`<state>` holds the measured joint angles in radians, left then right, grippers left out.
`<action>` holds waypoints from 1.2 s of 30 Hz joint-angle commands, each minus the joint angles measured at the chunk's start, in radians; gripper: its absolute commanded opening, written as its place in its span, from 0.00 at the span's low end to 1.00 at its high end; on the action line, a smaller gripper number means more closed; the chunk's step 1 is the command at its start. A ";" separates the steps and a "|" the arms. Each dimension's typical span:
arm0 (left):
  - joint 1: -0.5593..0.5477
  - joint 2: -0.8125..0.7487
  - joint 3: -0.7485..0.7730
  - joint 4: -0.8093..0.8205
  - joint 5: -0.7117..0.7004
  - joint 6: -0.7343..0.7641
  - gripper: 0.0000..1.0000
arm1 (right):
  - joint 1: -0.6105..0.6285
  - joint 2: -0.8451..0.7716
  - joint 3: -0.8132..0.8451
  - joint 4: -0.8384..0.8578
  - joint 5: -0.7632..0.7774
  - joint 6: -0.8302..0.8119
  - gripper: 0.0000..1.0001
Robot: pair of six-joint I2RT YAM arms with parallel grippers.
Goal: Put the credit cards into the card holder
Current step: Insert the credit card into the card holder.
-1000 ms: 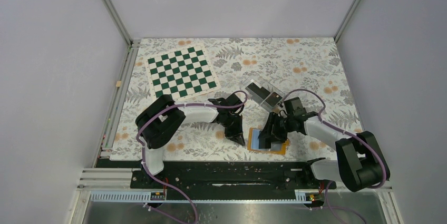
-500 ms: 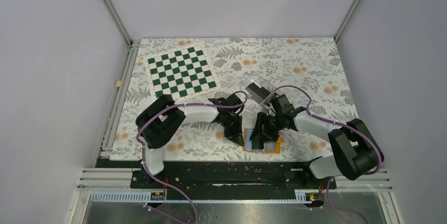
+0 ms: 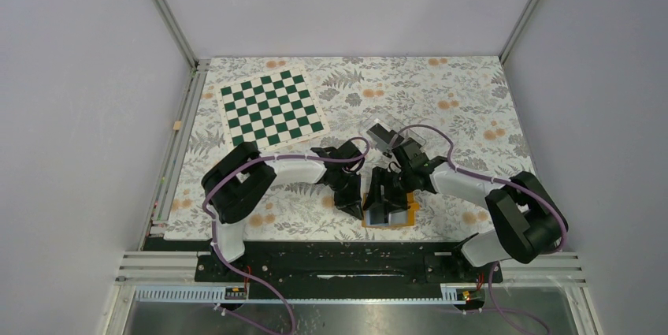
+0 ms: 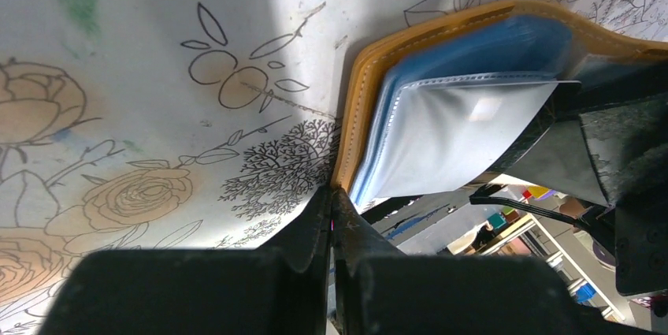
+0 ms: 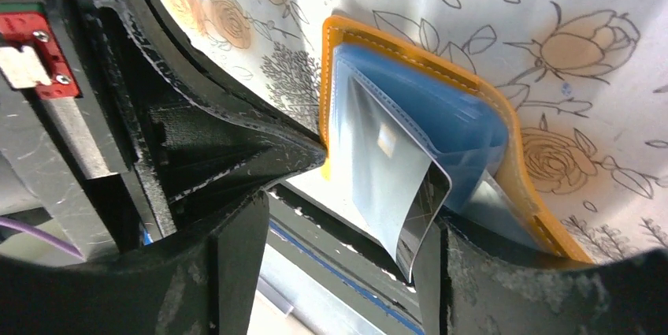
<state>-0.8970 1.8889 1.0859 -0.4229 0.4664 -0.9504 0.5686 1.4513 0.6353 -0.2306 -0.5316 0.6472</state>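
Note:
The orange card holder (image 3: 406,217) lies open at the table's near edge, its blue pockets up (image 4: 364,91) (image 5: 410,50). A glossy credit card (image 5: 394,185) (image 4: 465,134) stands tilted with one end at a blue pocket. My right gripper (image 5: 343,217) (image 3: 384,199) is open around it. The card's free corner leans on one of its fingers (image 5: 473,272) and the other finger stands apart. My left gripper (image 4: 332,207) (image 3: 352,202) is shut, empty, its tip against the holder's left edge.
A clear plastic box (image 3: 391,136) with something dark inside stands just behind the right gripper. A green and white chessboard (image 3: 272,108) lies at the back left. The table's near edge and the arm bases run right below the holder.
The right gripper has moved left over the card holder, and its jaws have spread wider. The holder has slid a little left. The left arm has not moved.

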 commanded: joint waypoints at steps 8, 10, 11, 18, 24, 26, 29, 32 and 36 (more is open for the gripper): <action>-0.014 -0.032 -0.031 0.121 -0.015 -0.031 0.00 | 0.038 -0.020 0.168 -0.328 0.138 -0.181 0.78; -0.013 -0.030 -0.031 0.124 -0.012 -0.031 0.00 | 0.042 -0.012 0.177 -0.340 0.134 -0.189 0.80; -0.014 -0.030 -0.032 0.124 -0.013 -0.031 0.00 | 0.043 -0.008 0.181 -0.344 0.134 -0.194 0.80; -0.014 -0.035 -0.030 0.122 -0.014 -0.032 0.00 | 0.046 0.004 0.219 -0.398 0.138 -0.226 0.81; -0.013 -0.083 -0.047 0.153 -0.034 -0.023 0.00 | 0.047 0.005 0.265 -0.454 0.155 -0.265 0.82; -0.012 -0.103 -0.062 0.193 -0.032 -0.026 0.05 | 0.046 0.011 0.259 -0.439 0.135 -0.268 0.83; -0.011 -0.148 -0.110 0.286 -0.028 -0.053 0.15 | 0.047 0.028 0.242 -0.415 0.114 -0.262 0.84; -0.009 -0.191 -0.164 0.362 -0.040 -0.087 0.23 | 0.047 0.031 0.230 -0.411 0.132 -0.261 0.84; -0.008 -0.179 -0.175 0.366 -0.035 -0.092 0.25 | 0.047 0.028 0.218 -0.399 0.141 -0.254 0.83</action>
<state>-0.9066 1.7279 0.9192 -0.1368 0.4484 -1.0203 0.6041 1.4776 0.8639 -0.6357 -0.4034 0.4004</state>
